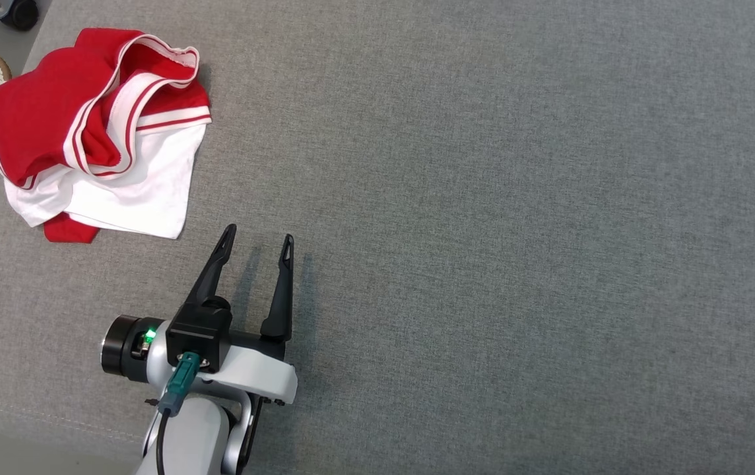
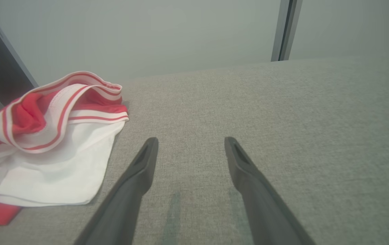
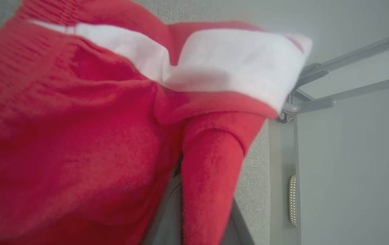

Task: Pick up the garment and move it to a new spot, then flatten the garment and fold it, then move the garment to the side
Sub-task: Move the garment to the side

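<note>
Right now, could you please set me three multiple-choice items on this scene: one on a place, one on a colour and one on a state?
1. Where in the head view does the crumpled red and white garment lie on the grey fabric surface? A upper left; B centre; C lower right.
2. What colour is the small light behind the left gripper? A blue; B green; C orange.
3. How is the left gripper? A shut on the garment; B open around the garment; C open, apart from the garment.
Answers: 1 A, it is bunched near that corner; 2 B, it glows green on the wrist; 3 C, its fingers stand spread over bare surface below the garment's white edge.
</note>
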`<state>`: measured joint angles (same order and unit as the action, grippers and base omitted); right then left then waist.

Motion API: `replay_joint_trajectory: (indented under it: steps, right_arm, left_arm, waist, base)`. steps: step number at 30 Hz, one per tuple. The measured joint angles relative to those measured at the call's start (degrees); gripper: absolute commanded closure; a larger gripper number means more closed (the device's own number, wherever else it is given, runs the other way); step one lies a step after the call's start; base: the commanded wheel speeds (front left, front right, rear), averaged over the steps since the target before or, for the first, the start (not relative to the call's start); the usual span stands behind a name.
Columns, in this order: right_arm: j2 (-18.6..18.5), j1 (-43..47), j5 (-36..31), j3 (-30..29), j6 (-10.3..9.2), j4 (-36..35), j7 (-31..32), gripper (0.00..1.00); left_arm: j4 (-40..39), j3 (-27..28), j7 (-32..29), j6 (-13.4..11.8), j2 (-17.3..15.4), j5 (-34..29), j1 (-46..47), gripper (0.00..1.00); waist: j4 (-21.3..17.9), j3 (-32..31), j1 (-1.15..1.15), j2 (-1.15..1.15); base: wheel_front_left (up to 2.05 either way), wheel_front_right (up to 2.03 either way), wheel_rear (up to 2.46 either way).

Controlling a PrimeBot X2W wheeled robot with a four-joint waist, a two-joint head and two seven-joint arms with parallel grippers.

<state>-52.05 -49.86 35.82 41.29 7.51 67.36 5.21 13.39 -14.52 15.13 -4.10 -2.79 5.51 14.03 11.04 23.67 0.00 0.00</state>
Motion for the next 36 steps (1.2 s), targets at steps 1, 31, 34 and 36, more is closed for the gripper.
replay_joint_trajectory:
  steps: [1,31,34,36]
  right_arm:
    - [0.19,-0.27,-0.23,-0.13,0.00,0.37,-0.69,0.42]
    - [13.39,-6.91,0.04,-2.65,-0.01,-1.65,-13.13,0.00]
    - [16.25,-5.84,0.52,-2.46,-0.01,-4.65,-16.51,0.00]
    - [17.83,-4.53,1.26,-2.50,-0.01,-6.60,-17.86,0.00]
  left_arm:
    - [0.00,0.02,-0.01,0.00,0.00,-0.05,0.05,0.00]
    - [1.16,1.24,-0.01,-1.04,0.01,0.93,-3.20,0.00]
    - [1.01,2.20,0.00,-1.09,0.00,-0.08,-4.05,0.00]
    - [1.05,2.98,-0.01,-1.27,0.01,-0.24,-5.06,0.00]
  waist:
    - [-0.04,0.03,0.00,0.00]
    - [-2.70,-10.05,0.00,0.00]
    - [-3.67,-11.98,0.00,0.00]
    - [-4.39,-13.35,0.00,0.00]
  base:
    - [0.00,0.00,0.00]
    - [0.00,0.00,0.00]
    - [0.00,0.00,0.00]
    - [0.00,0.00,0.00]
